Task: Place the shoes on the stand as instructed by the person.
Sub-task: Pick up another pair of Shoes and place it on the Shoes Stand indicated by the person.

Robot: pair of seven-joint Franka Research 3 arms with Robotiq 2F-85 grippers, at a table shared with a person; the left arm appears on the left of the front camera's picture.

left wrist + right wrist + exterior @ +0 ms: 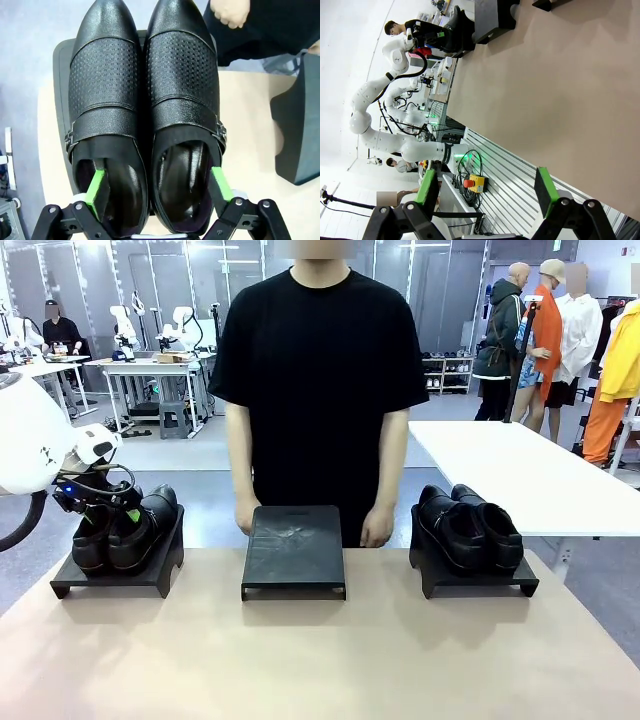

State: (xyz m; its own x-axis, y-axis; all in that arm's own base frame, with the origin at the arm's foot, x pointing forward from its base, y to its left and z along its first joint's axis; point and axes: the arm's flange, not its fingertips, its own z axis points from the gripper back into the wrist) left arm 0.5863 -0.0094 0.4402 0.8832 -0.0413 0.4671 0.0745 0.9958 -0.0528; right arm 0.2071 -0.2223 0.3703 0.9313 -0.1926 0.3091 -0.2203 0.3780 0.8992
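One pair of glossy black shoes (130, 530) sits on the left stand (112, 578). A second pair (470, 528) rests on the right stand (480, 580). My left gripper (105, 502) hovers at the heels of the left pair. In the left wrist view this gripper (159, 185) is open wide: one green pad (97, 187) dips inside the left shoe (105, 100), the other pad (220, 182) is inside the right shoe (182, 100). My right gripper (487, 187) is open with nothing between its fingers. The person (318, 370) stands behind the middle stand.
The middle stand (293, 550) is bare, with the person's hands (247, 520) at its back corners. A white table (520, 470) lies behind at the right. The tan tabletop (320, 660) stretches in front of the stands.
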